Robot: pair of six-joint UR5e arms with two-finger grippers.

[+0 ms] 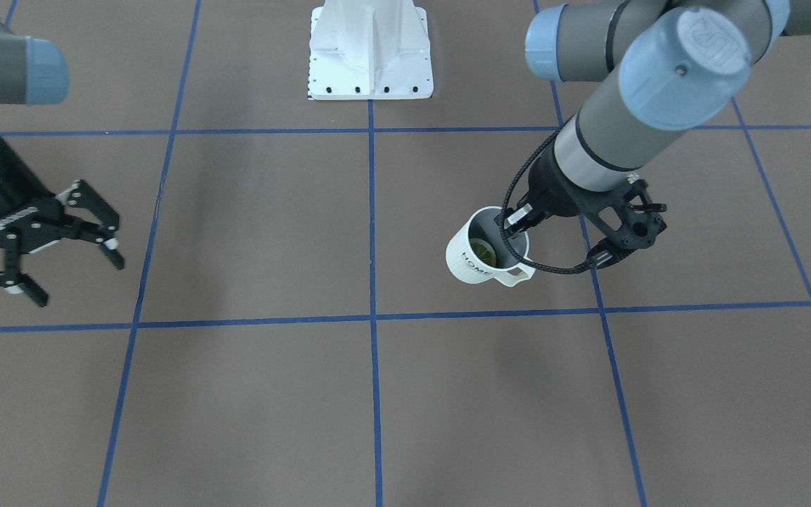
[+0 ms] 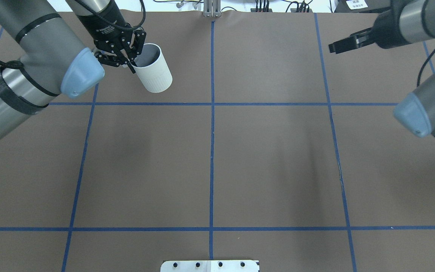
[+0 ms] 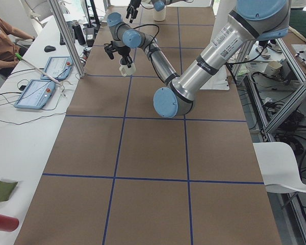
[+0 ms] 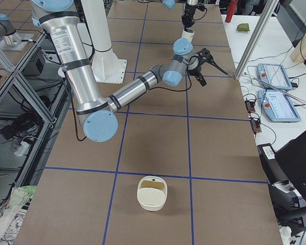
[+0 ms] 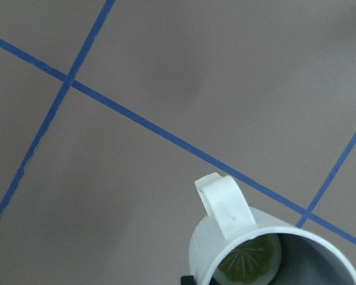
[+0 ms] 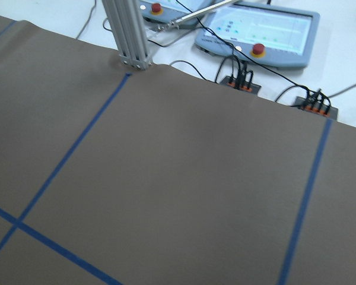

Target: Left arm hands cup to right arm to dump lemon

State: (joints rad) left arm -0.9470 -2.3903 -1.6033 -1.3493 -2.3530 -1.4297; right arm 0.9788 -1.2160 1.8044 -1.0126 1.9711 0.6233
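The white ribbed cup (image 1: 479,260) with "HOME" on its side hangs slightly tilted above the brown table, handle toward the front camera. My left gripper (image 1: 512,229) is shut on the cup's rim, one finger inside and one outside. In the overhead view the gripper (image 2: 130,62) and cup (image 2: 154,71) are toward the upper left. The dark green lemon (image 1: 481,251) lies inside the cup and also shows in the left wrist view (image 5: 249,261). My right gripper (image 1: 78,280) is open and empty, far from the cup across the table, also seen overhead (image 2: 338,46).
The white robot base plate (image 1: 370,56) stands at the table's middle edge. A cream container (image 4: 153,193) sits on the table near the robot's right end. Teach pendants (image 3: 38,92) and an operator are on the side bench. Blue tape lines grid the table.
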